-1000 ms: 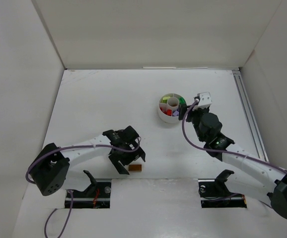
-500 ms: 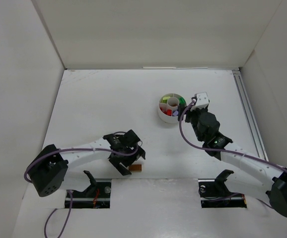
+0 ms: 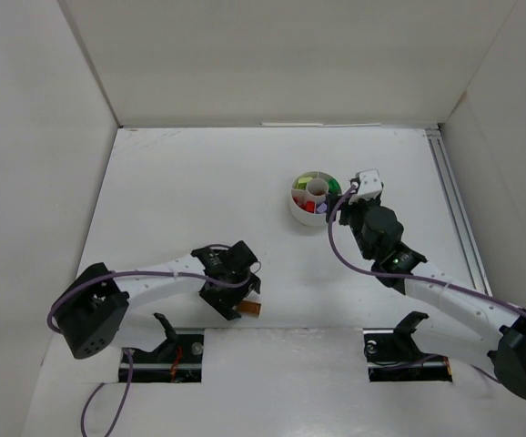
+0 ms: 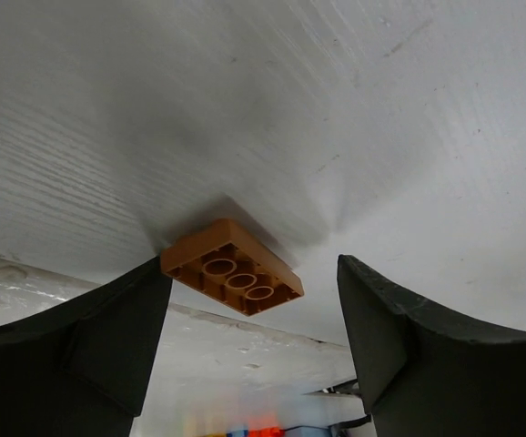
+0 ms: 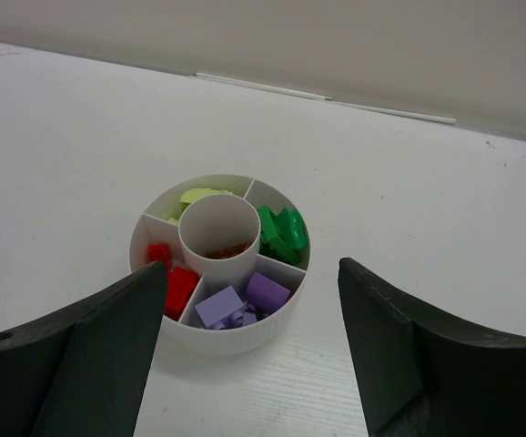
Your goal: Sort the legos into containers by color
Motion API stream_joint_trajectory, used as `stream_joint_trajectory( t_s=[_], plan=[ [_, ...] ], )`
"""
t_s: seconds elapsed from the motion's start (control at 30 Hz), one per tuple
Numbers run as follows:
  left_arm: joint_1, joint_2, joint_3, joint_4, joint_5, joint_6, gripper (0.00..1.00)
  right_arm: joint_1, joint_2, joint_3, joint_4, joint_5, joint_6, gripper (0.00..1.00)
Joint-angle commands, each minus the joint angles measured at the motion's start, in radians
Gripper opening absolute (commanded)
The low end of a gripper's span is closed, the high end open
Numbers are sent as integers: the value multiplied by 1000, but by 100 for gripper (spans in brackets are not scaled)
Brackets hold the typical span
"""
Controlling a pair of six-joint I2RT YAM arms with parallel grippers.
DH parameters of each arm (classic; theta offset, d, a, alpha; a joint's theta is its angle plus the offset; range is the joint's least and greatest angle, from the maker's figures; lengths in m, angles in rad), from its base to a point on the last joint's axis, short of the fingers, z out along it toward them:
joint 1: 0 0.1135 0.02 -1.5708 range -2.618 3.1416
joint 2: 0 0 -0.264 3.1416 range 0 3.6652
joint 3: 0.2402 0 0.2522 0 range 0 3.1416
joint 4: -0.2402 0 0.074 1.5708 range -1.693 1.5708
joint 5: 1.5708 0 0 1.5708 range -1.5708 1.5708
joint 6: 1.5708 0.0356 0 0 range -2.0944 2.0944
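My left pincer [image 4: 251,273] is spread wide, low over the table [image 4: 336,109]. The orange-brown lego [image 4: 231,266] sits between the fingers at lower centre of the wrist view, hollow underside toward the camera, right by the left-of-frame finger.

Right pincer [image 5: 251,273] is wide too, next to the white dish [image 5: 236,339]. It holds red legos [image 5: 174,278] lower left, purple legos [image 5: 245,300] bottom, green legos [image 5: 281,232] right, yellow-green legos [image 5: 195,196] top, and brownish bits [image 5: 227,248] in the middle well.

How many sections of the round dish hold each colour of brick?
Red bricks: 1
Purple bricks: 1
Green bricks: 1
Yellow-green bricks: 1
Orange-brown bricks, centre well: 1
Total: 5 sections of the dish
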Motion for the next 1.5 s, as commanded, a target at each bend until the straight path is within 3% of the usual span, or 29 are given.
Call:
stream_joint_trajectory(
  t_s=[0.0, 0.13, 0.7, 0.83, 0.97, 1.07, 1.23, 1.27, 1.37, 1.47],
  plan=[
    [-17, 18, 26, -25, -42, -9, 69, 11, -20, 27, 23, 1, -8, 81],
    [-43, 73, 49, -52, -53, -9, 55, 11, -20, 27, 23, 1, -8, 81],
    [-63, 134, 121, -61, -66, 5, 29, 1, -29, 27, 23, 1, -8, 81],
    [-72, 134, 242, -136, -191, 50, 24, 1, -29, 27, 23, 1, -8, 81],
    [-97, 134, 460, -274, -452, 99, 24, -8, -48, 27, 23, 20, -17, 81],
    [-97, 147, 610, -270, -738, 218, 26, -31, -58, 17, 23, 59, 3, 81],
    [-97, 209, 755, -28, -982, 576, 32, -87, -112, 19, -63, 223, 106, 81],
    [-88, 225, 773, 73, -1010, 707, 33, -113, -123, 33, -92, 246, 127, 81],
    [-72, 283, 815, 242, -1058, 898, 33, -156, -178, 53, -215, 285, 205, 81],
    [-13, 334, 815, 435, -982, 1076, 36, -215, -239, 62, -310, 285, 239, 82]
  ],
)
